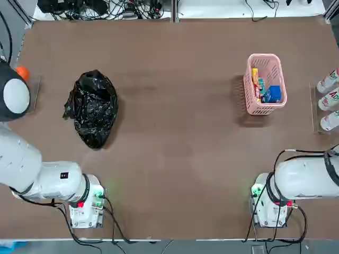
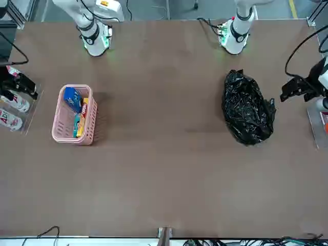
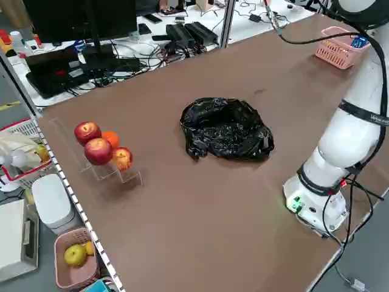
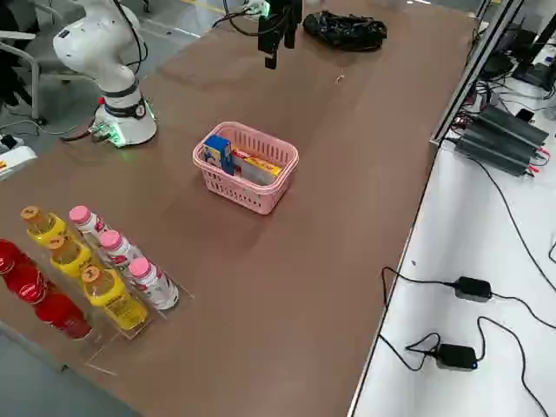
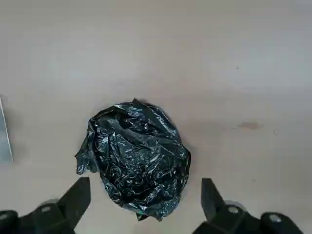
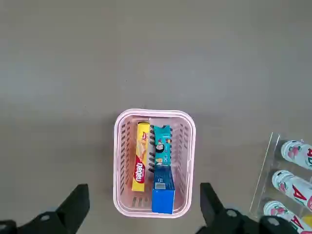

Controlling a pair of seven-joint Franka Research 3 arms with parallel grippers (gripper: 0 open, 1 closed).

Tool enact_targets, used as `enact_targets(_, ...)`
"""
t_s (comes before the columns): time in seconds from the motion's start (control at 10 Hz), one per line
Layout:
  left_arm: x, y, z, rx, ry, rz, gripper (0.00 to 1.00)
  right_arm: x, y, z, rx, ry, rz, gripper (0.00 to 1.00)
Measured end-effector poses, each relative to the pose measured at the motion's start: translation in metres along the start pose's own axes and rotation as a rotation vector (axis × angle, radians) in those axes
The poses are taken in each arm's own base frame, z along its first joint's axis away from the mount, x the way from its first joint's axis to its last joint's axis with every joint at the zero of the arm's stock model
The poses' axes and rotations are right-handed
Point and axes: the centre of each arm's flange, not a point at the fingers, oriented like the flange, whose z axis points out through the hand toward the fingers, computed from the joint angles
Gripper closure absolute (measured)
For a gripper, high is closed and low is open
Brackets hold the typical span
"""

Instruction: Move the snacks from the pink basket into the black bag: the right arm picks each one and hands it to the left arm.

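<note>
The pink basket [image 6: 154, 163] is a small rectangular plastic one with slotted sides and a rim, standing on the brown table [image 1: 175, 132] toward the robot's right. Three snacks lie lengthwise in it: a flat yellow packet [image 6: 141, 163] with red marks along one wall, a teal packet [image 6: 161, 146] beside it, and a blue packet [image 6: 163, 196] at the end of the teal one. In the right side view the blue one stands up against the basket's left end.

The right hand [image 6: 144, 204] hangs above the table with its two fingers [image 6: 75, 202] spread wide and nothing between them. The basket sits directly below it, framed between the fingers, well clear of them.

The black bag [image 1: 92, 108] is a glossy, crumpled heap of wrinkled plastic, larger than the basket, lying on the table toward the robot's left, far from the basket. Its mouth cannot be made out. The left hand [image 5: 146, 200] hovers over it, fingers also set wide apart and empty, with the bag showing between them and not touched.

Beside the basket, at the table's right edge, white bottles [image 1: 329, 98] with red lettering lie in a clear stand; the right side view shows yellow and red bottles with them. At the left edge red apples [image 3: 97, 146] and an orange fruit [image 3: 110, 139] rest on another clear stand.
</note>
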Motion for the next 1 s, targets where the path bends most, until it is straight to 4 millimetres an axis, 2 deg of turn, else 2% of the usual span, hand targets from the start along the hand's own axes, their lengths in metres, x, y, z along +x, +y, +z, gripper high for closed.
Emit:
enact_targets(0.3, 0.002, 0.004, -0.001, -0.002, 0.016, 0.007, 0.00, 0.000, 0.000, 0.000, 0.000, -0.001, 0.000, 0.00)
enact_targets(0.5, 0.002, 0.024, -0.002, -0.005, 0.033, 0.037, 0.00, 0.000, -0.001, 0.005, 0.001, -0.011, -0.001, 0.00)
enact_targets(0.7, 0.003, 0.029, 0.002, -0.005, 0.026, 0.046, 0.00, 0.002, -0.003, 0.022, 0.001, -0.006, -0.005, 0.00)
enact_targets(0.8, 0.004, 0.028, 0.003, -0.005, 0.024, 0.045, 0.00, 0.002, -0.003, 0.037, 0.000, 0.004, -0.007, 0.00)
enact_targets(1.0, 0.005, 0.024, 0.003, -0.006, 0.025, 0.038, 0.00, -0.012, -0.004, 0.063, 0.000, 0.026, -0.007, 0.00)
